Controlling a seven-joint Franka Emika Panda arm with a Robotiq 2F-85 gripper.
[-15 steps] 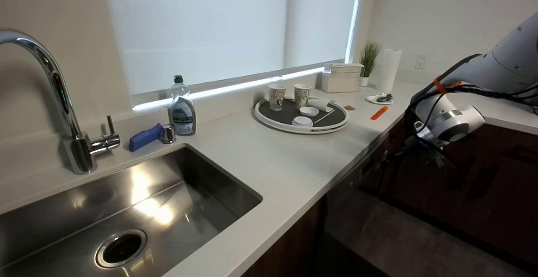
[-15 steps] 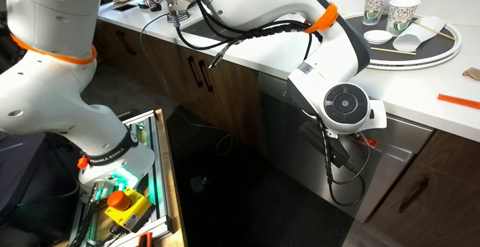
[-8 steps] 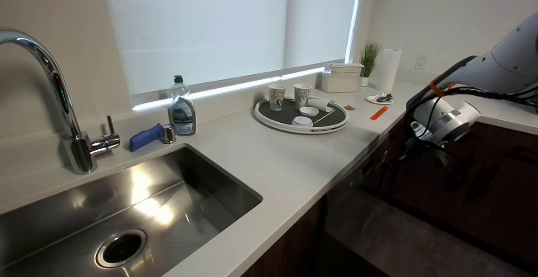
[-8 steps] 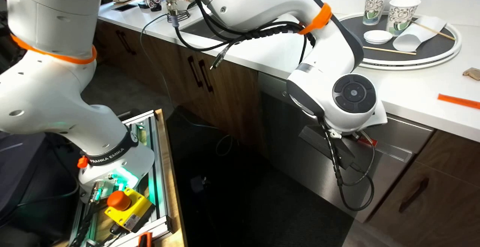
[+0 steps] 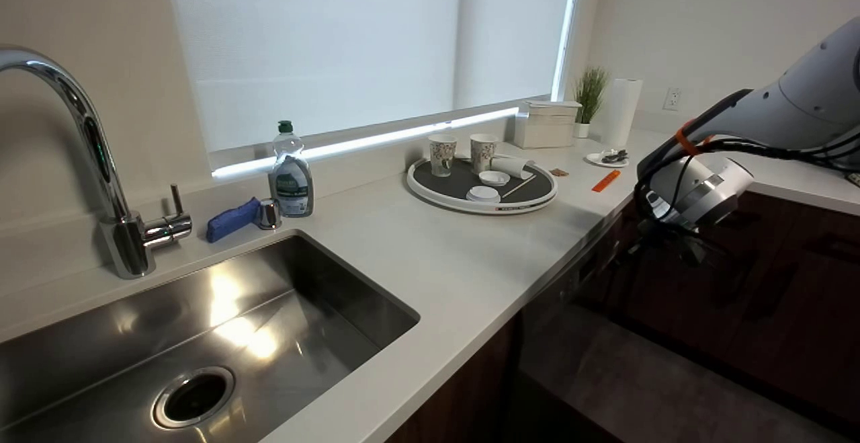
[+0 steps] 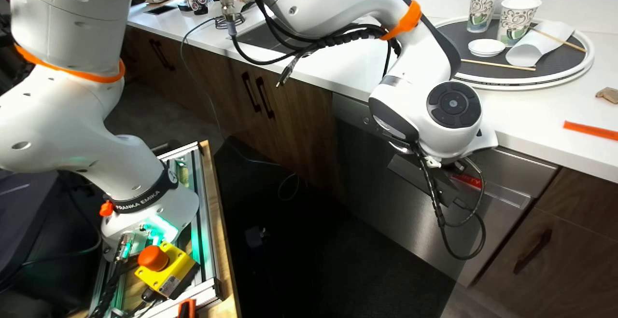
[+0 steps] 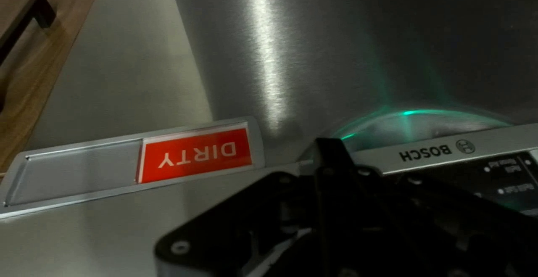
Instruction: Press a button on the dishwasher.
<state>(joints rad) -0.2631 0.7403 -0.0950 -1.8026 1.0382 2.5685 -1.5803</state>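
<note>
The dishwasher's steel front [image 7: 336, 37] fills most of the wrist view, and in an exterior view the dishwasher [image 6: 381, 197] stands under the counter. Its black control panel [image 7: 496, 176] shows at the right of the wrist view, with small upside-down labels and white dots. No button can be told clearly; my gripper covers part of the panel. My gripper [image 7: 328, 146] is shut, its dark fingertips together and nothing seen between them. They overlap the dishwasher's top strip, left of the BOSCH lettering [image 7: 425, 153]. Whether they touch it I cannot tell.
A red DIRTY sign [image 7: 195, 155] sits on the dishwasher front left of my fingers. Above, the counter edge [image 6: 526, 146] juts out close to my wrist. A round tray [image 6: 591, 62] with paper cups stands on the counter. Cables [image 6: 439, 216] hang from my wrist.
My wrist has tilted and my gripper has moved down a little along the dishwasher front, and the forearm has shifted slightly towards the sink side. More of the red sign shows now. The gripper's state looks unchanged.
</note>
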